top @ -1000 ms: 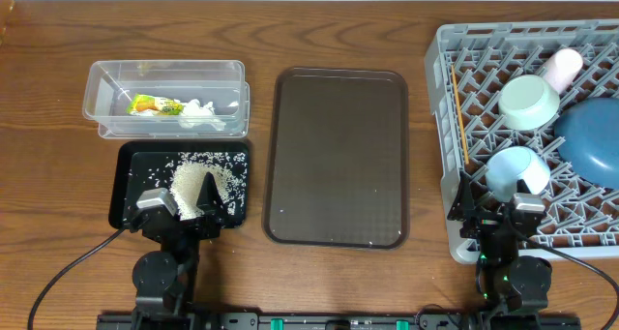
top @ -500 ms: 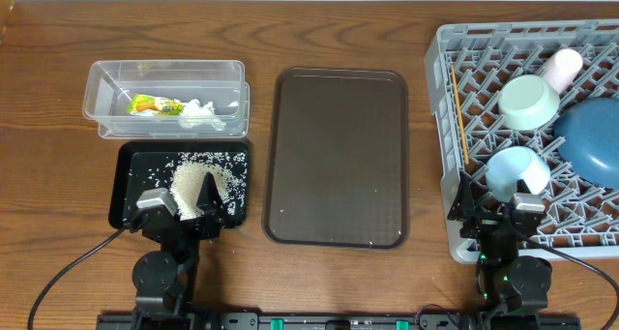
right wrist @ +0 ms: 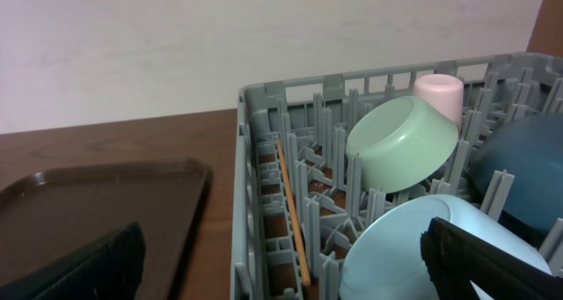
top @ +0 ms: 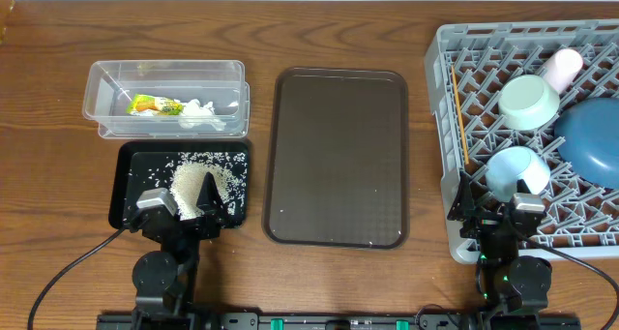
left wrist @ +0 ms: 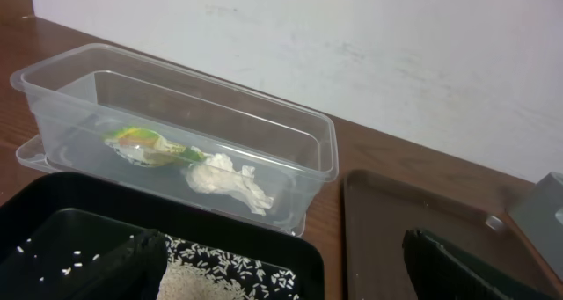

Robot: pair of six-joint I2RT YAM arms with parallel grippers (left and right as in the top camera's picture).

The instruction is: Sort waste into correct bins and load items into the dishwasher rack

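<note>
In the overhead view the clear tub (top: 106, 83) holds the yellow-green wrapper (top: 155, 105) and the white tissue (top: 205, 113). Loose rice (top: 198, 178) lies in the black tray (top: 133, 187). My left gripper (top: 186, 204) stands open over that tray's near edge, with nothing between its fingers (left wrist: 132, 267). The grey rack (top: 437, 49) holds the blue dish (top: 592, 141), a mint bowl, a pale blue bowl, the pink cup (top: 562, 67) and the wooden stick (top: 458, 112). My right gripper (top: 493, 206) is open and empty at the rack's near left corner.
A large dark brown serving tray (top: 337, 156) lies bare between the bins and the rack. The tub sits just behind the black tray. A white wall closes off the table's far side.
</note>
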